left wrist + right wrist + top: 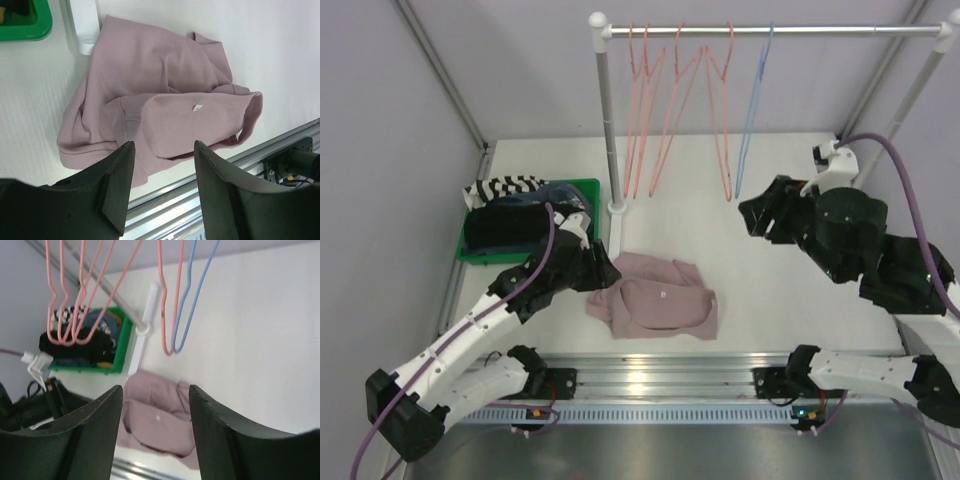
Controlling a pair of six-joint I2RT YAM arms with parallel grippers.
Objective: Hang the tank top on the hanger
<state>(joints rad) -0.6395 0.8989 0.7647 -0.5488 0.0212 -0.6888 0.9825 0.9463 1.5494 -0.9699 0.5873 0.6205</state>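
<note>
Both grippers are empty. My left gripper (163,150): fingers (112,175) apart, nothing clamped, hovering at the left edge of the tank top (655,305). In the wrist view the fabric sits right past the fingertips; I can't tell if there's contact. My right gripper (155,390): fingers (85,435) apart too, nothing between them. It's up in the air over the right side of the table (800,290), well apart from the tank top and pointing toward the rack.

The tank top is mauve and crumpled in a low heap on the table, folded over itself, not spread. A small white tag (196,107) faces up on the top fold. The heap lies just in front of the rack post's white base (617,208), one corner up against it. The near side is close to the metal rail (650,375) at the table edge. It sits between my two arms, closer to the left. It's not on the hanger (755,110) yet.

The hanger is light blue wire, hooked on the rack bar (800,31), rightmost of the row. The pink hangers (665,110) hang left of it on the same bar. In the right wrist view the nearest one's lower end is just beside the blue one's.

The green bin (480,252) is at far left, behind my left arm, and holds a striped garment (505,186) and dark clothes (505,225). It's beside the white base, apart from the tank top.
</note>
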